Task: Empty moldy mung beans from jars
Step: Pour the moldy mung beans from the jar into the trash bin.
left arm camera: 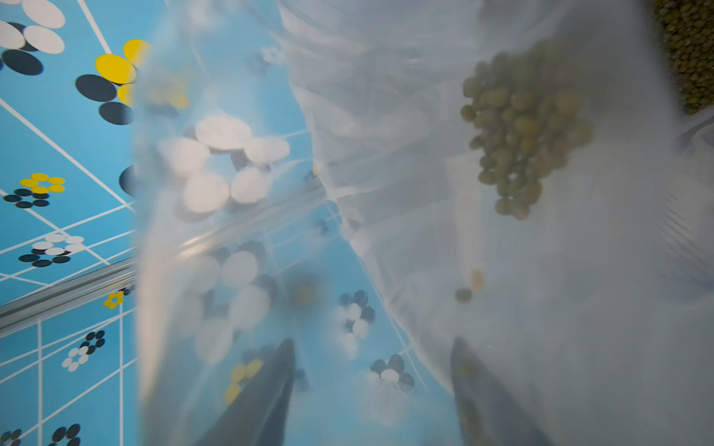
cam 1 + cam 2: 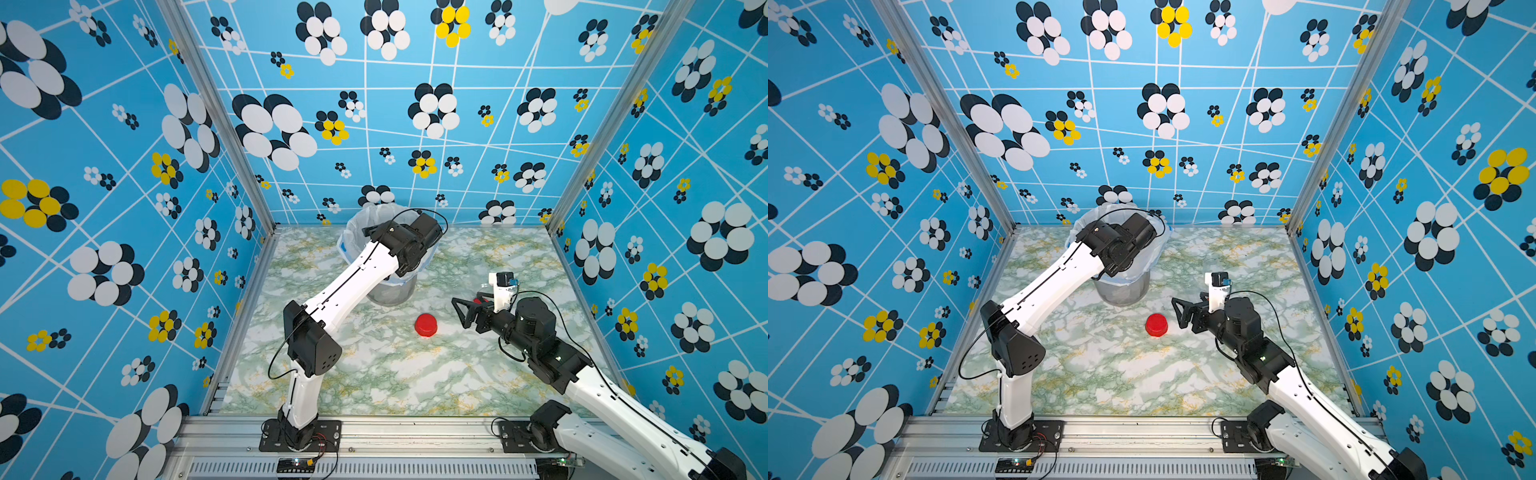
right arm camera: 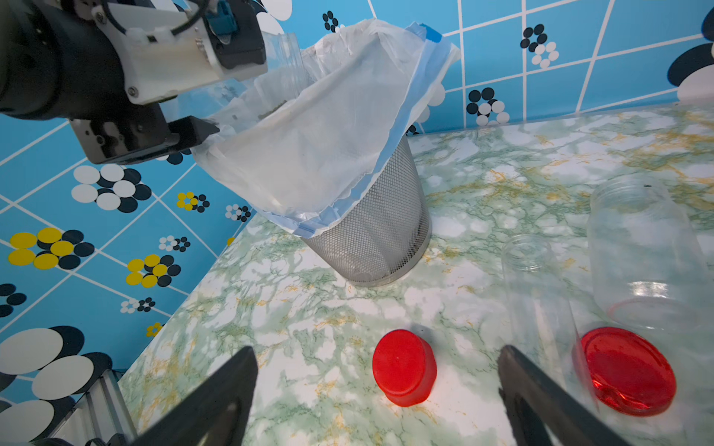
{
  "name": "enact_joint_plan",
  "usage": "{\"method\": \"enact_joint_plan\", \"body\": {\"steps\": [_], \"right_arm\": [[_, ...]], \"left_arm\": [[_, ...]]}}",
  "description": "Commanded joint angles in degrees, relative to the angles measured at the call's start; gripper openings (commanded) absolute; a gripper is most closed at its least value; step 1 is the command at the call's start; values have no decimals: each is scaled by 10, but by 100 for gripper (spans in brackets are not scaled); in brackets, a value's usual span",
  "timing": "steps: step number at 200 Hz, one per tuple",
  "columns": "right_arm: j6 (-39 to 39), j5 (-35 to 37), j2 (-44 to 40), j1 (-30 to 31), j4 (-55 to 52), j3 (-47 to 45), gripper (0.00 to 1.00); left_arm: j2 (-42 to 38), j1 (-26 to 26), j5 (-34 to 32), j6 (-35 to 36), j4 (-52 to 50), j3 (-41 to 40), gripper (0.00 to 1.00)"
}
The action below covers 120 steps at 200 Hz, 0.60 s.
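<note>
Olive beans (image 1: 529,127) show only in left-wrist view, inside jar (image 1: 386,173) left pincer (image 1: 373,341) grasps; right pincer (image 3: 376,349) gapes.

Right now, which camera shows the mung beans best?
The left wrist view: mung beans close up, each grain distinct. In both top views the left arm hides them; the right wrist view shows only the bag.

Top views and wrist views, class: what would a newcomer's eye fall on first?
The loud blue flower-print walls around the marble-look table. At the table's back, the left arm's jaws hold a clear jar, olive beans clumped inside, tipped over the bag-lined mesh bin. A red lid lies mid-table.
</note>
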Motion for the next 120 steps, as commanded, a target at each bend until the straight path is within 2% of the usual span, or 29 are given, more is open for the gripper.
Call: {"method": "enact_joint_plan", "body": {"steps": [1, 46, 93, 120], "right_arm": [[9, -15, 5, -3, 31, 5, 99], [21, -37, 45, -3, 35, 41, 99], [19, -43, 69, -3, 40, 64, 99], [25, -52, 82, -2, 42, 73, 99]], "left_arm": [[-2, 13, 51, -54, -47, 29, 56], [3, 38, 162, -129, -121, 99, 58], [17, 53, 180, -165, -168, 85, 57], [26, 53, 157, -180, -180, 107, 57]]}}
